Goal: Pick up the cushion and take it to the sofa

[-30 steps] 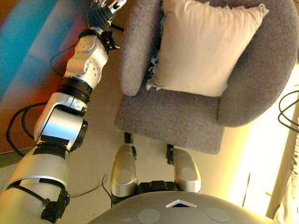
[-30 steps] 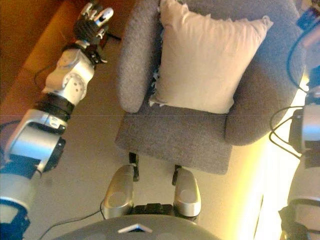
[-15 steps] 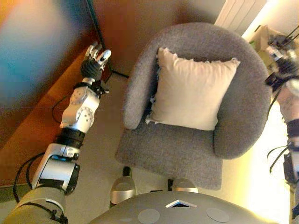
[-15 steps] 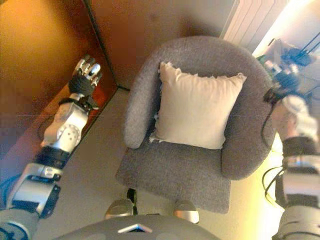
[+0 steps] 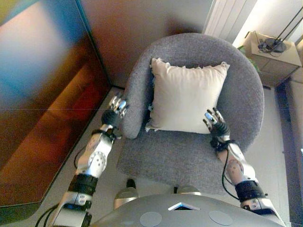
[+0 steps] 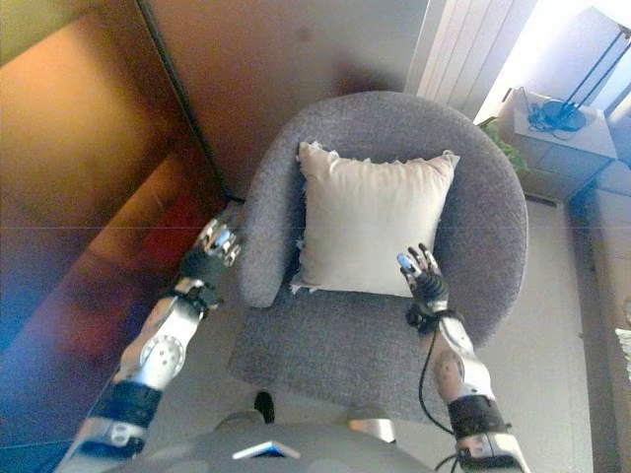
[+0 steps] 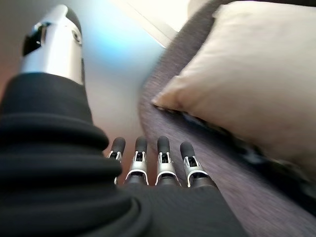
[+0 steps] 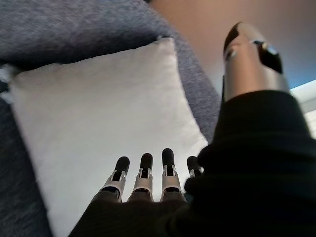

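A cream square cushion (image 5: 185, 97) with a frayed edge leans against the back of a grey round armchair (image 5: 189, 151). My left hand (image 5: 116, 109) is open, outside the chair's left armrest, level with the cushion's lower left corner and apart from it. My right hand (image 5: 215, 124) is open over the seat, at the cushion's lower right corner, its fingers close to the cloth or just touching it. The cushion also shows in the left wrist view (image 7: 256, 74) and in the right wrist view (image 8: 103, 118), past straight fingers (image 8: 143, 173). No sofa is clearly in view.
A dark wooden cabinet or wall panel (image 5: 42, 99) stands close on the left. A small side table with a lamp base (image 5: 274, 52) stands at the back right beside a white radiator (image 5: 227, 19). Floor shows on both sides of the chair.
The camera has pulled back and tilted, so the whole chair shows now. Both arms moved inward, the right one also down: the left hand to the armrest, the right hand to the cushion's lower right corner.
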Robot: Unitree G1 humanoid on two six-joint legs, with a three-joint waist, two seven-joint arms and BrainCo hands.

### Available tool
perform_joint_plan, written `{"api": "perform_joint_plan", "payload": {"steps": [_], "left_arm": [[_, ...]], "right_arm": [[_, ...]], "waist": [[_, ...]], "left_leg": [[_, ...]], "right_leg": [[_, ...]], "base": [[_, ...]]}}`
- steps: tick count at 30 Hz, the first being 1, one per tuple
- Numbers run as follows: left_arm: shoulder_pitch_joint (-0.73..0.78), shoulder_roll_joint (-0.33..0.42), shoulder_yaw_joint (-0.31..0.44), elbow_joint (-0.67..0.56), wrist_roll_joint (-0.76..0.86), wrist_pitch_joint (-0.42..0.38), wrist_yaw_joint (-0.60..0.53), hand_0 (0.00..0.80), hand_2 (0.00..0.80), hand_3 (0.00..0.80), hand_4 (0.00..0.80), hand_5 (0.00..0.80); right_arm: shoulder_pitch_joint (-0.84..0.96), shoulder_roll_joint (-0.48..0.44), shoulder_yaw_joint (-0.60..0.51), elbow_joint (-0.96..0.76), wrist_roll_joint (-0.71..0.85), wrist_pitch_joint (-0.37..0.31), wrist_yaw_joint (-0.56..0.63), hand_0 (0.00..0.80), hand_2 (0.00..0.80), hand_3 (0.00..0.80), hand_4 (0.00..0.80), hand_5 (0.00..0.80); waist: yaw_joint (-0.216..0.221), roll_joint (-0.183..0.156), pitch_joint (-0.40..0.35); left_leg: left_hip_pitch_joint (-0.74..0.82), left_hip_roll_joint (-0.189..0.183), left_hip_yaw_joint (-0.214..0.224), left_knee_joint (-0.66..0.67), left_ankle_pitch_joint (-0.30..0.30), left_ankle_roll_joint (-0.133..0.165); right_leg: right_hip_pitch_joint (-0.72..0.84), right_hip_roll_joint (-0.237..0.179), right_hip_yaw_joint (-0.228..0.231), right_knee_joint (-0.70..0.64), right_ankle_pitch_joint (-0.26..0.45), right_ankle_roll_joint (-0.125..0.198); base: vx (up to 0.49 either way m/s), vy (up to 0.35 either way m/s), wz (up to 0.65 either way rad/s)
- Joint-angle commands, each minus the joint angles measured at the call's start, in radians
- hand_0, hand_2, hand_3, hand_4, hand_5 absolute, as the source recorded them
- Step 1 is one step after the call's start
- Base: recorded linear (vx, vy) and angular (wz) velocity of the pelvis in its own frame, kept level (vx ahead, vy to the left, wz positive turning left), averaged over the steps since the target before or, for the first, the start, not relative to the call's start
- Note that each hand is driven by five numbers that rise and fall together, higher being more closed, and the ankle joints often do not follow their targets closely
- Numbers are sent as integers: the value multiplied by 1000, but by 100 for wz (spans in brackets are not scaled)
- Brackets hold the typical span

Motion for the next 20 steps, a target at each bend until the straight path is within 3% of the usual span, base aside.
{"api": "perform_joint_plan", "payload": {"steps": [1,4,10,20], "left_arm": [[39,6,18,-9,-32,-56,-112,0,0,0,0,0],[51,9,-12,26,-30,-82,-137,0,0,0,0,0],[-31,44,-83,22,-21,-99,-88,0,0,0,0,0],[-3,27,-95,-3,-14,-76,-80,0,0,0,0,0]], "right_arm": [[23,33,-4,-31,177,-72,107,0,0,0,0,0],[35,47,14,-12,199,-110,154,0,0,0,0,0],[-54,8,62,-10,202,-106,154,0,0,0,0,0],[-5,36,96,-21,217,-95,168,0,0,0,0,0]], "waist": [[24,9,-19],[21,11,-13],[26,16,-5],[25,8,-14]], "left_leg": [[27,37,41,7,-52,1],[25,34,40,7,-56,7],[17,31,28,7,-60,5],[15,33,37,7,-63,8]], "right_leg": [[-95,-35,11,-29,132,67],[-95,-34,12,-29,129,66],[-97,-39,0,-29,126,68],[-103,-42,4,-29,126,72]], "base": [[-46,36,0],[-32,41,2],[-32,18,1],[0,0,0]]}}
